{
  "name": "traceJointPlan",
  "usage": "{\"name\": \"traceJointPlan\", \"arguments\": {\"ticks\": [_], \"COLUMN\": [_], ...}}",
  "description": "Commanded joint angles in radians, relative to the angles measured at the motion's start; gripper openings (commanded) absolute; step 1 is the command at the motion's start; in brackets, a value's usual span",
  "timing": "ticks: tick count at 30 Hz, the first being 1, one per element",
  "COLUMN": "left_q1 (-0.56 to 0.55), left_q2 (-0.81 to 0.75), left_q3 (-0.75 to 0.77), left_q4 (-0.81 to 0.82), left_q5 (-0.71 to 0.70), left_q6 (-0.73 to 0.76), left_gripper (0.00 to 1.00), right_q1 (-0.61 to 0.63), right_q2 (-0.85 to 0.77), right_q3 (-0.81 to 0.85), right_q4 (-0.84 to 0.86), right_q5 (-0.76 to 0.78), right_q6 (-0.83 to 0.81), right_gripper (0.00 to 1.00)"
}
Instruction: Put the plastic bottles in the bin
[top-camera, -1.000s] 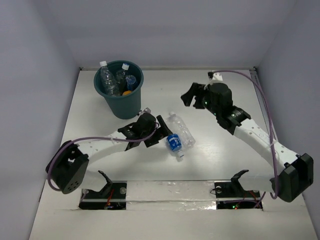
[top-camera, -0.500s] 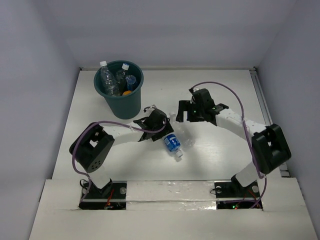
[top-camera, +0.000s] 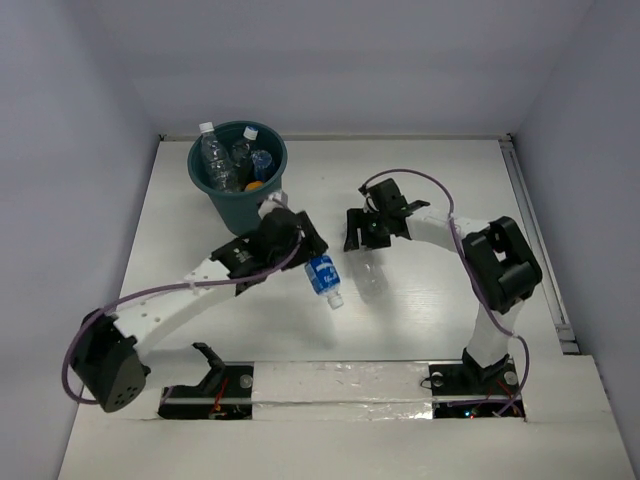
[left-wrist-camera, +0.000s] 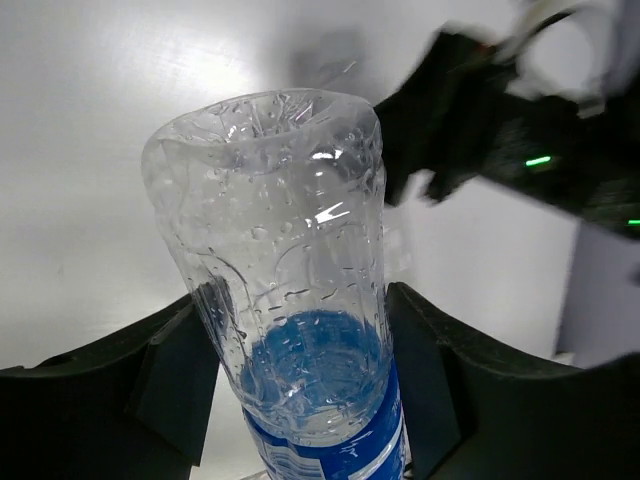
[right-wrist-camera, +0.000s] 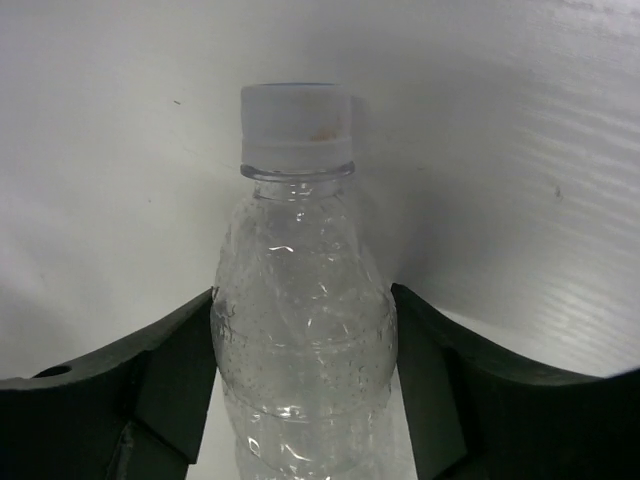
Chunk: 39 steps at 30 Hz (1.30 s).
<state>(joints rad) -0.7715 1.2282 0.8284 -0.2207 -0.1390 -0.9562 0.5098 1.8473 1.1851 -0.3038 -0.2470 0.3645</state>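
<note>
Left end effector (top-camera: 301, 252) is pinching the blue-label bottle (top-camera: 322, 277) just near-right of the bin (top-camera: 262, 215) — other bottles (top-camera: 214, 160) sit inside. Right end effector (right-wrist-camera: 305, 330) straddles a clear bottle (top-camera: 368, 272) lying on the surface (top-camera: 430, 300) — can't tell if it's gripping.

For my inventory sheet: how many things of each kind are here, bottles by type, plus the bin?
Blue-labelled clear plastic bottles: 2
Orange-filled plastic bottle: 1
Plain clear ribbed plastic bottles: 3
Dark teal round plastic bin: 1
Total: 7
</note>
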Motion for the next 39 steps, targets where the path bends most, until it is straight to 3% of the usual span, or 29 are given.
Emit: {"name": "traceJointPlan", "arguments": {"ticks": [1,6,9,11,14,19,24,25,28,31,32,39], "left_q1": [0.043,0.317,0.389,0.417,0.460,0.469,0.469,0.469,0.469,0.469,0.469,0.469], "left_q2": [-0.094,-0.061,0.037,0.092,0.203,0.306,0.306,0.297,0.272,0.258,0.252,0.133], "left_q3": [0.190,0.544,0.794,0.933,1.047,1.026,0.859,0.824,0.724,0.713,0.725,0.828], "left_q4": [-0.141,-0.221,-0.270,-0.278,-0.273,-0.168,-0.036,-0.011,0.040,0.018,0.000,-0.100], "left_q5": [-0.057,-0.042,-0.112,-0.235,-0.349,-0.511,-0.570,-0.567,-0.544,-0.498,-0.484,-0.334], "left_q6": [0.118,0.325,0.416,0.511,0.597,0.715,0.786,0.784,0.768,0.734,0.723,0.617], "left_gripper": [0.45,0.44,0.43,0.43,0.43,0.44,0.51,0.56,0.82,0.90,0.98,0.99], "right_q1": [-0.005,-0.005,-0.005,-0.005,-0.005,-0.005,-0.005,-0.005,0.004,0.042,0.055,0.147], "right_q2": [-0.008,-0.126,-0.241,-0.313,-0.393,-0.493,-0.533,-0.531,-0.496,-0.427,-0.381,-0.147], "right_q3": [0.019,-0.044,-0.074,-0.096,-0.107,-0.085,0.022,0.075,0.199,0.301,0.367,0.598], "right_q4": [0.003,0.055,0.087,0.098,0.104,0.114,0.144,0.153,0.206,0.259,0.275,0.474], "right_q5": [-0.020,-0.005,-0.014,-0.021,-0.028,-0.035,-0.049,-0.054,-0.052,-0.020,-0.009,0.109], "right_q6": [0.008,0.049,0.076,0.099,0.123,0.158,0.200,0.221,0.273,0.309,0.317,0.427], "right_gripper": [0.66,0.54,0.53,0.53,0.53,0.54,0.53,0.54,0.54,0.54,0.54,0.54]}}
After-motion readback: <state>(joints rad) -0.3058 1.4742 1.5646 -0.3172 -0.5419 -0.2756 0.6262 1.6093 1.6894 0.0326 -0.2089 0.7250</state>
